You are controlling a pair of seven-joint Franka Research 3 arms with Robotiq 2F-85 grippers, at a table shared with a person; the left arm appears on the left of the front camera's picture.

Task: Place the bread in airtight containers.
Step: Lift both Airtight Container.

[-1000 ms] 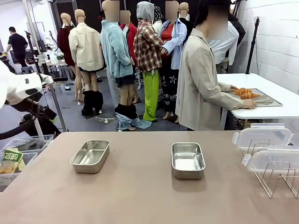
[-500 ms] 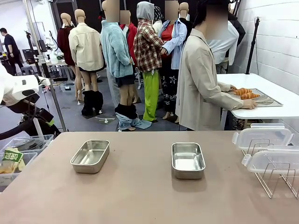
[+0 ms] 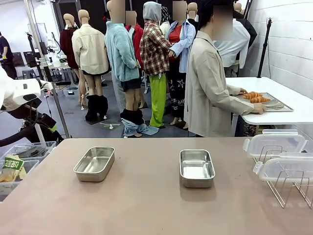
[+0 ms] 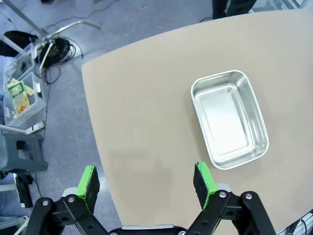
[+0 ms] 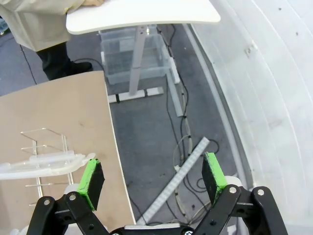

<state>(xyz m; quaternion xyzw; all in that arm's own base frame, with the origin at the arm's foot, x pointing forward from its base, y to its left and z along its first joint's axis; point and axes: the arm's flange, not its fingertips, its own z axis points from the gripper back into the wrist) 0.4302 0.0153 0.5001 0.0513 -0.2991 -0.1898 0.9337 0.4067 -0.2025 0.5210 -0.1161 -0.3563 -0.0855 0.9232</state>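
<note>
My left end effector [image 4: 145, 178] hangs released above the surface [image 4: 146, 98] near a steel pan [image 4: 230, 120]; right end effector [image 5: 152, 176] likewise released (bread [image 3: 256, 97] far off).

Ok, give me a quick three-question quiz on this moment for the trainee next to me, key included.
1. True or false: the left steel pan and the right steel pan are both empty.
2. Where do the pastries lie? A) on the tray on the far white table; B) on the brown table; C) inside a pan.
3. Fill in: the left gripper and the right gripper both stand ____, holding nothing.
Key: 1 true; 2 A; 3 open.
</note>
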